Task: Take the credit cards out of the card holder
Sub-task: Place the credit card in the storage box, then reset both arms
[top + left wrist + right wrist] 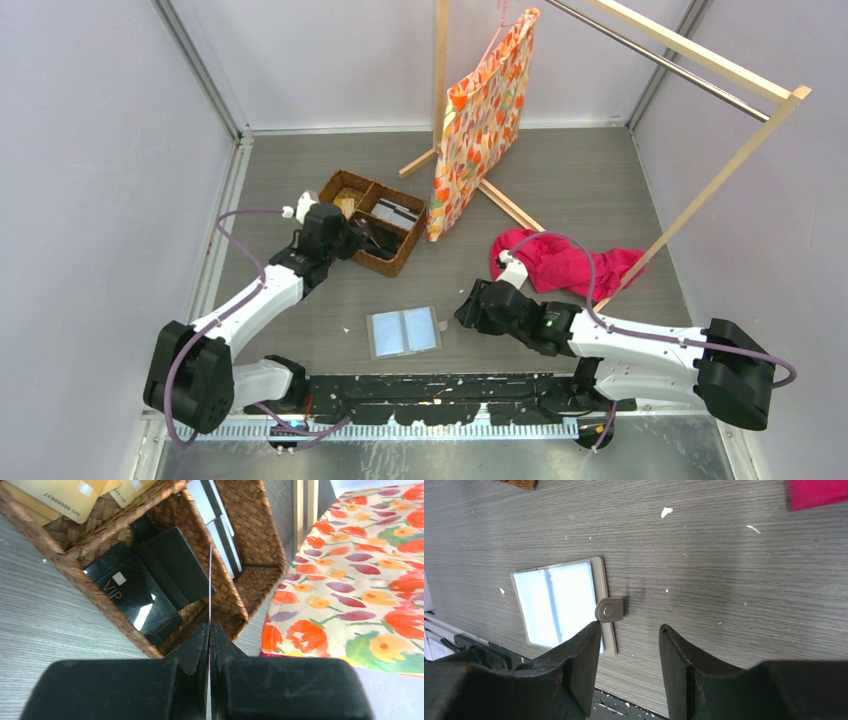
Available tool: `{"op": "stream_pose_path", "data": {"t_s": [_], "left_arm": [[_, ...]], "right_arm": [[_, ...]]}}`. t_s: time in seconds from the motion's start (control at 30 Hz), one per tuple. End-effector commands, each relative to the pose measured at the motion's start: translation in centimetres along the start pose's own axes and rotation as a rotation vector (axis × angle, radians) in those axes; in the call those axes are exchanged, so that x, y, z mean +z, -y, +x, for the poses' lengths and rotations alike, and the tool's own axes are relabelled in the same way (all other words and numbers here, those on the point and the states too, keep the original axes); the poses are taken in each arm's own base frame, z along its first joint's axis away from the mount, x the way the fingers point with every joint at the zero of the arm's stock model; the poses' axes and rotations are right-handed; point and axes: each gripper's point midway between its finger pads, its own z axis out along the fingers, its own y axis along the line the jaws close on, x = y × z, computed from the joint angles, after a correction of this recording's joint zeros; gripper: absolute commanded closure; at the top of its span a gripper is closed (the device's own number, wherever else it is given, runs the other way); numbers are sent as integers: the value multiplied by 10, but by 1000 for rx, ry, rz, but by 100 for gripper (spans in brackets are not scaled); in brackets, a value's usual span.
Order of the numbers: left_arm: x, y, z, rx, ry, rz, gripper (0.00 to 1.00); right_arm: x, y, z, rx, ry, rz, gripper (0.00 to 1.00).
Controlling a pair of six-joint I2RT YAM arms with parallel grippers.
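The card holder (pixel 403 331) lies spread open on the table near the front edge, its pale blue panels (pixel 556 602) facing up and its snap tab (pixel 609 610) pointing right. My right gripper (pixel 630 626) is open just right of that tab, holding nothing; from above it (pixel 465 312) sits beside the holder's right edge. My left gripper (pixel 210 625) is shut on a thin credit card (pixel 210 580), seen edge-on. It hovers over the wicker basket (pixel 55 555), at the basket's near side (pixel 360 240).
The divided basket (pixel 340 182) holds gold cards (pixel 65 495), black VIP cards (pixel 135 590) and pale cards (pixel 220 525). A floral bag (pixel 480 120) hangs from a wooden rack (pixel 700 60). A pink cloth (pixel 560 262) lies behind the right arm.
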Motion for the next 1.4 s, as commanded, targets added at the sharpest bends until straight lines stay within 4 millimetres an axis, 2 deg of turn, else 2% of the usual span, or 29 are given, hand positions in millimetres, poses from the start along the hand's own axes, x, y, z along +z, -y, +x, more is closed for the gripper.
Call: {"op": "stream_pose_path", "data": {"t_s": [0.0, 0.07, 0.13, 0.23, 0.33, 0.47, 0.6, 0.67, 0.77, 0.9, 0.93, 1.1, 1.37], "left_arm": [[7, -3, -14, -73, 104, 19, 99], [8, -7, -11, -53, 99, 14, 97], [9, -11, -6, -27, 68, -8, 81], [6, -10, -1, 9, 29, -10, 68], [-3, -5, -3, 45, 23, 5, 58], [-32, 8, -12, 121, 28, 47, 58], [-64, 12, 6, 185, -63, 110, 62], [-79, 13, 28, 212, -143, 154, 64], [-95, 6, 73, 235, -297, 196, 67], [-102, -19, 126, 252, -448, 191, 70], [-102, -26, 134, 247, -464, 184, 71], [-96, -59, 151, 206, -488, 135, 71], [-84, -104, 164, 227, -511, -1, 72]], "right_arm": [[-3, -8, -14, 19, 48, -9, 48], [-3, -11, -15, 13, 49, -12, 48], [-5, -16, -17, 15, 50, -25, 48], [-6, -26, -19, 9, 49, -57, 48], [-10, -47, -21, -22, 48, -110, 48], [-10, -80, -14, -120, -4, -168, 47], [2, -103, 3, -155, -81, -225, 46], [13, -104, 13, -157, -116, -222, 46], [29, -100, 27, -151, -157, -205, 46], [44, -86, 37, -134, -180, -163, 46], [46, -82, 38, -132, -181, -152, 46], [54, -66, 46, -123, -194, -112, 46], [65, -57, 56, -104, -211, -95, 46]]}}
